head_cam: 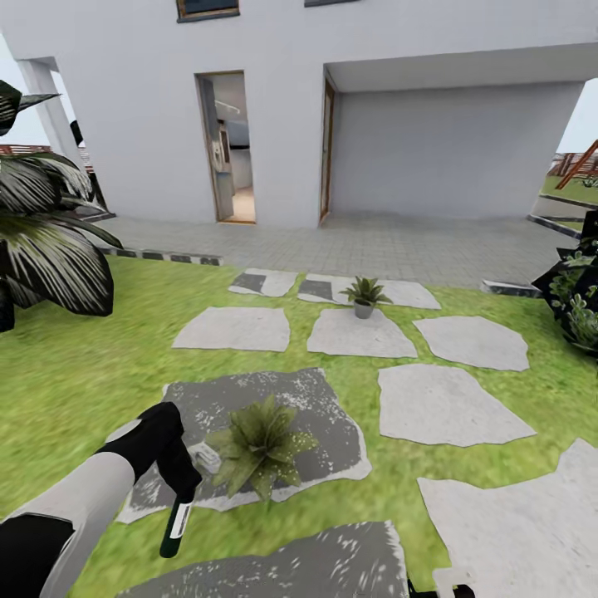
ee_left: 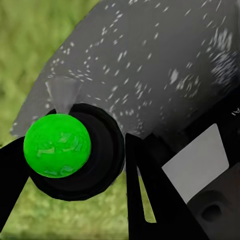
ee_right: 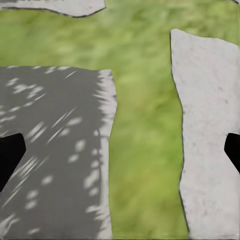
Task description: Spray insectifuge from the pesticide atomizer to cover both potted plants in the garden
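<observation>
Nearest us, low in the head view, our left gripper (head_cam: 184,482) is clamped on the atomizer (head_cam: 175,523), which hangs bottle-down from the fingers, its white label facing us and its spray top up at the hand, beside the near plant. In the left wrist view the dark fingers (ee_left: 150,200) press around the bottle, and a bright green ball (ee_left: 57,145) in a dark ring sits just ahead of them; we cannot tell what it marks.

Just beside the atomizer stands the near plant (head_cam: 259,444), a rosette on the dark speckled stone (head_cam: 332,415). The far plant (head_cam: 364,295) sits in its grey pot well apart, up the lawn (head_cam: 66,374), at the far edge of a pale stone (head_cam: 359,334) toward the house (head_cam: 415,124).

The right gripper (ee_right: 120,150) shows its two finger tips at either edge of its own wrist view, spread wide with nothing between them, above grass and stones.

We judge that the pickup is done and that spraying the near plant is the step in hand. The next move calls for pointing the nozzle at the rosette and sweeping across all its leaves; whether it points there now we cannot tell. After that we would need to roll forward, since the far plant looks out of reach from here.
</observation>
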You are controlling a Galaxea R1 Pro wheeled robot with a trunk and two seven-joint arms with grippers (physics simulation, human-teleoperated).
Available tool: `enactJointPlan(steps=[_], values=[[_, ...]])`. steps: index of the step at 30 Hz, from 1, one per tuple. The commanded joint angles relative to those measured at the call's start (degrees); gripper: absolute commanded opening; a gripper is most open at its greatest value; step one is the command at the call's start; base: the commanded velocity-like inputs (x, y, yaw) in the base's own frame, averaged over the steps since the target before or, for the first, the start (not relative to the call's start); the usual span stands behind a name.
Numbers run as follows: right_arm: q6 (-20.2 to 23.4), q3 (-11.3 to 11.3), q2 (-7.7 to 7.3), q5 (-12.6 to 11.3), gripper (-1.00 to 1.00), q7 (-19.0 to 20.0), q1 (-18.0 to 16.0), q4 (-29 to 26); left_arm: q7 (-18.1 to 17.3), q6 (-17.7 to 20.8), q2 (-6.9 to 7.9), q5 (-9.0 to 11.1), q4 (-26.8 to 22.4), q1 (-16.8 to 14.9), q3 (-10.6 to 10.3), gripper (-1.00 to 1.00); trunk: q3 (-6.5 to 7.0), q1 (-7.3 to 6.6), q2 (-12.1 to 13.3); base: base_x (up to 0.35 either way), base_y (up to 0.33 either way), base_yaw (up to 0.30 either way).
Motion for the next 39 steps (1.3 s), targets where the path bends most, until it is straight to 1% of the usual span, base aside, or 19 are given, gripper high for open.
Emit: enactJointPlan(steps=[1, 5, 14, 17, 21, 26, 34, 36, 37, 39], values=[[-0.2, -0.3, 0.02, 0.6, 1.0, -0.2, 0.0, 0.1, -0.5, 0.5, 0.04, -0.3, -0.1, 0.0, -0.1, -1.0, -0.05, -0.04, 0.0, -0.328, -0.047, 0.0], [-0.2, -0.3, 0.01, 0.6, 1.0, -0.2, 0.0, 0.1, -0.5, 0.5, 0.0, -0.2, -0.1, 0.1, 0.0, -1.0, -0.05, -0.04, 0.0, -0.295, 0.0, -0.14], [-0.2, -0.3, 0.01, 0.6, 1.0, -0.2, 0.0, 0.0, -0.3, 0.5, 0.13, -0.5, -0.1, 0.4, -0.1, -1.0, -0.05, -0.04, 0.0, -0.03, 0.006, -0.247], [-0.2, -0.3, 0.01, 0.6, 1.0, -0.2, 0.0, 0.0, -0.3, 0.5, 0.26, -0.6, 0.0, 0.4, -0.5, -1.0, -0.05, -0.04, 0.0, -0.001, 0.0, -0.043], [-0.2, -0.3, 0.09, 0.7, 1.0, -0.2, 0.0, 0.1, -0.3, 0.5, 0.99, -0.7, 0.4, 0.5, -0.5, -1.0, -0.05, -0.04, 0.0, 0.0, 0.0, -0.006], [-0.2, -0.3, -0.14, 0.7, 1.0, -0.2, 0.0, 0.2, -0.2, 0.5, 2.5, -0.8, 0.8, 0.6, -0.4, -1.0, -0.05, -0.04, 0.0, 0.0, 0.0, 0.0], [-0.3, -0.3, -0.2, 0.7, 1.0, -0.2, 0.0, 1.3, -0.1, 0.5, 2.18, -0.8, 1.0, 0.6, -0.6, -1.0, -0.05, -0.04, 0.0, 0.0, 0.0, 0.0], [-0.3, -0.3, -0.23, 0.7, 1.0, -0.2, 0.0, 1.4, 0.4, 0.5, 2.23, -0.8, 1.0, 0.6, -0.6, -1.0, -0.05, -0.04, 0.0, 0.0, 0.0, 0.0], [-0.3, -0.3, -0.21, 0.7, 1.0, -0.2, 0.0, 1.4, 1.5, 0.5, 2.18, -0.7, 1.0, 0.7, -0.6, -1.0, -0.05, -0.04, 0.0, 0.005, 0.0, 0.0], [-0.2, -0.3, -0.17, 0.7, 1.0, -0.2, 0.0, 1.4, 4.9, 0.5, 2.01, -0.2, 1.0, 1.3, -0.5, -1.0, -0.05, -0.04, 0.0, 0.05, 0.0, 0.0]])
